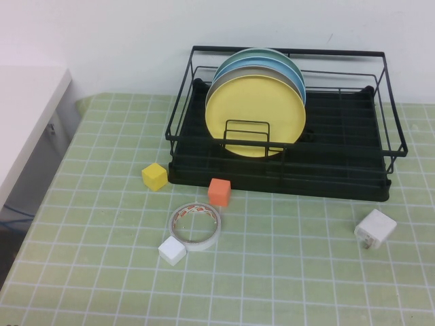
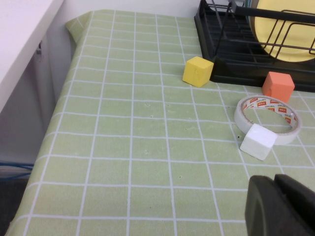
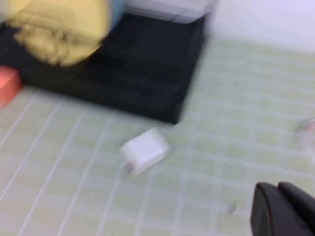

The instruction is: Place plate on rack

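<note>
Two grippers show only in the wrist views, each as dark fingers at the lower right corner of its frame. The left gripper [image 2: 281,206] hangs well above the green checked tablecloth [image 1: 102,224], well apart from the plate; its two fingers lie close together with only a thin seam between them, and they hold nothing. Neither arm appears in the high view.

Going left to right in the high view, a white table [image 1: 24,112] fills the upper left edge. On the cloth, a yellow cube [image 1: 154,176] sits left of centre, near the front left corner of the rack. Below it a white cube [image 1: 172,250] touches a roll of tape [image 1: 196,225], and an orange cube [image 1: 219,191] stands just before the front edge of the rack.

In the upper centre the yellow plate [image 1: 255,115] stands upright in the rack [image 1: 340,170], foremost in a row of plates, with a grey-white plate [image 1: 216,80] and light blue plates [image 1: 289,68] behind it and wire dividers [image 1: 246,139] in front. The right part of the rack's tray holds no dishes.

At lower right of the high view a white charger [image 1: 375,229] lies on the cloth. The right gripper [image 3: 283,209] hangs above the cloth near that charger, far from the plate; its fingers look almost together and hold nothing.
</note>
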`<act>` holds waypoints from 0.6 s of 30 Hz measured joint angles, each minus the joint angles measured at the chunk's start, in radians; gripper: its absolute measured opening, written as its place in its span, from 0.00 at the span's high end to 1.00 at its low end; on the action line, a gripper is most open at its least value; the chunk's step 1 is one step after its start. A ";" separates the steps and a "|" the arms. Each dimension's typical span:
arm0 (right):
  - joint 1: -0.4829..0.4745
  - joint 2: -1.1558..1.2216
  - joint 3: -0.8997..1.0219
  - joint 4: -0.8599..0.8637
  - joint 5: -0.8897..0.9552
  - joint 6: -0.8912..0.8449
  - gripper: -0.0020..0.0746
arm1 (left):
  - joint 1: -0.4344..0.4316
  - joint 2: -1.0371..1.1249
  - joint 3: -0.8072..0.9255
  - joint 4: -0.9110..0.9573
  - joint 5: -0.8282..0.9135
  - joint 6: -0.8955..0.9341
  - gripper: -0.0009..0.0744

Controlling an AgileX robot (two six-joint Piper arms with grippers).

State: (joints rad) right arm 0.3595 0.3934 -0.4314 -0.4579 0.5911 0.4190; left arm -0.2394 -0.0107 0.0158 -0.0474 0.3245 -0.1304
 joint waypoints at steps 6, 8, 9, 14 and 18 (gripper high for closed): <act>-0.289 -0.112 0.108 0.013 -0.191 0.050 0.97 | 0.000 0.000 0.000 0.000 0.000 0.000 0.99; -0.374 -0.146 0.164 0.015 -0.277 0.057 0.97 | 0.000 0.000 0.000 0.000 0.000 0.000 0.99; -0.410 -0.163 0.195 0.015 -0.314 0.061 0.97 | 0.000 0.000 0.000 0.000 0.000 0.000 0.99; -0.519 -0.227 0.300 0.015 -0.375 0.063 0.97 | 0.000 0.000 0.000 0.000 0.000 0.000 0.99; -0.536 -0.247 0.313 0.015 -0.364 0.063 0.97 | 0.000 0.000 0.000 0.000 0.000 0.000 0.99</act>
State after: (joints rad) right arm -0.1767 0.1463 -0.1188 -0.4425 0.2271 0.4823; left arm -0.2394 -0.0107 0.0158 -0.0470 0.3245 -0.1304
